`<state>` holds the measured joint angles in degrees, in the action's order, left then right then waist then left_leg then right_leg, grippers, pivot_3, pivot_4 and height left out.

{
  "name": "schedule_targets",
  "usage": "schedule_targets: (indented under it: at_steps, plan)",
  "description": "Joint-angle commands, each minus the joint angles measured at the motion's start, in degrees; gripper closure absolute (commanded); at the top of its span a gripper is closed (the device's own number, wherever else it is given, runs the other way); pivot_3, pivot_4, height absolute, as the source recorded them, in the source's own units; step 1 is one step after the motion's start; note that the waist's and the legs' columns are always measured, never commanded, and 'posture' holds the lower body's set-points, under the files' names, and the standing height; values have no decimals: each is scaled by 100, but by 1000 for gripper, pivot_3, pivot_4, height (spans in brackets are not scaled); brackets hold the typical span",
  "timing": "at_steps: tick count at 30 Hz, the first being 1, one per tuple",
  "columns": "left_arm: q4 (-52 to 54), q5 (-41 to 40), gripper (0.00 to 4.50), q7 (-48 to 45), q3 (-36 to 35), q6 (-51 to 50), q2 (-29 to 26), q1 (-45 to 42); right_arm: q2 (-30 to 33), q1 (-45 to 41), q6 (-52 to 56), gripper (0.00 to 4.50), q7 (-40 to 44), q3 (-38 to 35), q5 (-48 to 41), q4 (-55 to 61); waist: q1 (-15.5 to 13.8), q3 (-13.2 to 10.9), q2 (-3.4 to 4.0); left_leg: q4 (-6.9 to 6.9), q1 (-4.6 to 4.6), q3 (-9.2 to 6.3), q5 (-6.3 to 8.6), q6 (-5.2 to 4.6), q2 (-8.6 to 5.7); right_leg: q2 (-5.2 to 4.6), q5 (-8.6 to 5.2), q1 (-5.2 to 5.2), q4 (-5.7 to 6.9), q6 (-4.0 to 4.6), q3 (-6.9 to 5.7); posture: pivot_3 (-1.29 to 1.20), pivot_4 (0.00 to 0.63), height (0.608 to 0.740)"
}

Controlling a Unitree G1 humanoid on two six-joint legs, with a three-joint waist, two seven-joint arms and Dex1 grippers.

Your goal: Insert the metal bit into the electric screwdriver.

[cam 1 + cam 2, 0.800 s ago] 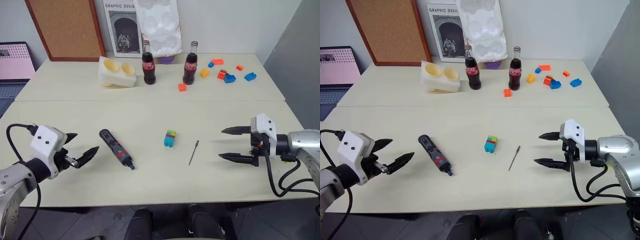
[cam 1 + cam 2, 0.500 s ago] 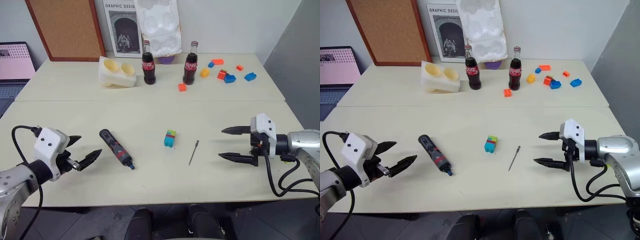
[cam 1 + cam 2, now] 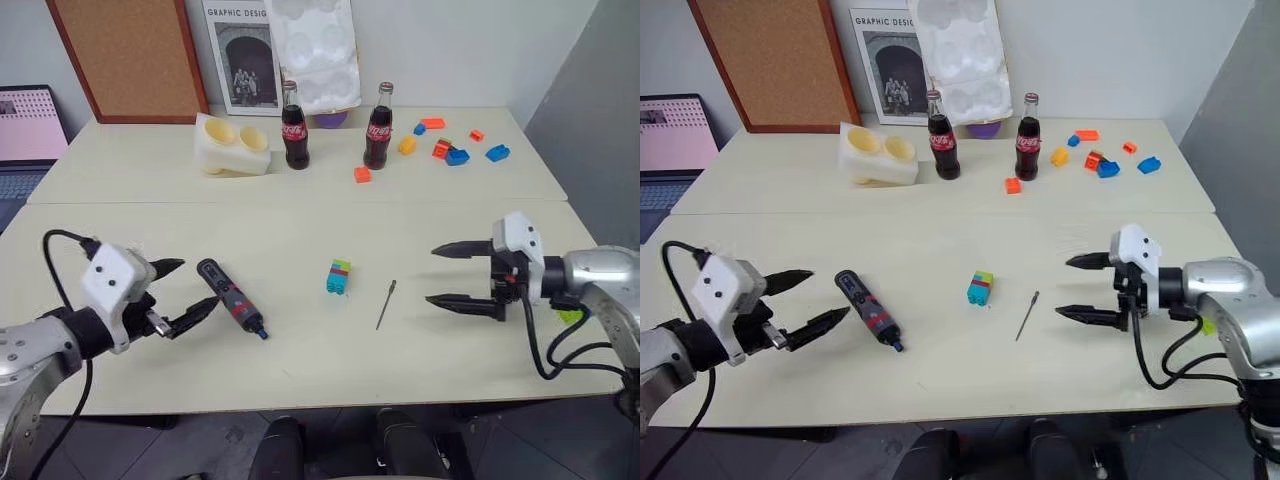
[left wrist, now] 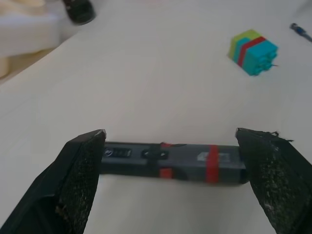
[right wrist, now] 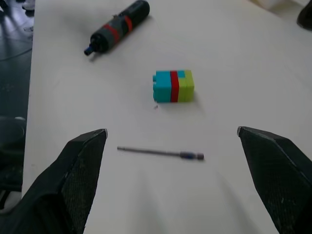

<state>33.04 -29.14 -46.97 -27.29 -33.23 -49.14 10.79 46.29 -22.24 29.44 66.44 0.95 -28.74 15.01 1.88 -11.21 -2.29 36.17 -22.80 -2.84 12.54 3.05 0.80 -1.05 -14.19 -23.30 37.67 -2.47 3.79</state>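
Metal bit (image 3: 386, 304) lies loose on the counter (image 3: 300, 240), between the small stacked block (image 3: 339, 277) and my right gripper (image 3: 436, 274), near the front of the near half. I see it apart from everything, nothing touching it. Electric screwdriver (image 3: 231, 297) lies flat too, further to my left, blue tip pointing toward the front edge, well apart from the bit.

Progress: nothing done yet as far as I can judge. Bit not picked up, screwdriver not picked up, no insertion. Still to do: grasp each, line the bit up with the blue tip, push it in.

Left gripper (image 3: 198, 287) sits just beside the screwdriver's butt end, jaws spread wide; in the left wrist view the tool's body lies crosswise between the two fingers (image 4: 80, 170), not yet pinched. Right gripper has its jaws spread wide as well, empty, pointed at the bit from the side (the right wrist view has the bit lying across the gap ahead of the fingers).

Count:
- metal bit: 1
- electric screwdriver: 1
- stacked block near the bit: 1
- cola bottles (image 3: 293, 127) at the back: 2
- loose coloured bricks (image 3: 448, 150) back right: about 8 (some overlap, count uncertain)
- cream two-cup tray (image 3: 232, 145): 1
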Motion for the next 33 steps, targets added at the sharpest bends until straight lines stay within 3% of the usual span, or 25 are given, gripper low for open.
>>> schedule_targets:
  at_steps: [1, 5, 12, 26, 29, 33]
  plan:
    - [331, -99, 50, -126, 308, 31, -106, -122, -489, -315, -158, 0, -244, 571, 296, 62, -1, 0, 1, -2, 0, -1, 0, 0, 0, 0, 0, 0, 0, 0, 0, 0, 150, 740]
    - [374, -158, 50, -162, 520, -12, -101, -294, -991, -628, -15, 0, -569, 989, 575, -132, -1, -2, 3, -4, -7, -4, 0, 0, 1, 2, 1, -8, 3, -3, -3, 0, 150, 740]
    - [167, 169, 50, -333, 1236, 328, -131, -587, -2075, -1395, -455, 0, -1248, 1865, 1684, -1565, 16, -2, 4, -1, 1, -4, -2, 0, 0, 3, 2, -6, 13, 3, -2, 0, 150, 740]
    - [13, 429, 50, -363, 1677, 743, 55, -667, -2769, -1794, -848, 0, -1350, 2162, 2443, -2863, 12, -3, 5, -3, -5, -8, -2, 0, 0, 3, 16, -12, 18, -24, -6, 0, 150, 740]
    - [2, 407, 0, -402, 1693, 808, 98, -651, -2814, -1780, -850, 459, -1358, 2115, 2429, -2864, 15, -3, 5, -3, -5, -8, -2, 0, 0, 3, 16, -12, 18, -24, -6, 0, 150, 740]
    - [-14, 288, 0, -484, 1712, 817, 148, -680, -2808, -1712, -917, 1477, -1393, 2131, 2483, -2793, 15, -3, 5, -3, -5, -9, -2, 0, 0, 3, 16, -12, 18, -24, -7, 0, 150, 740]
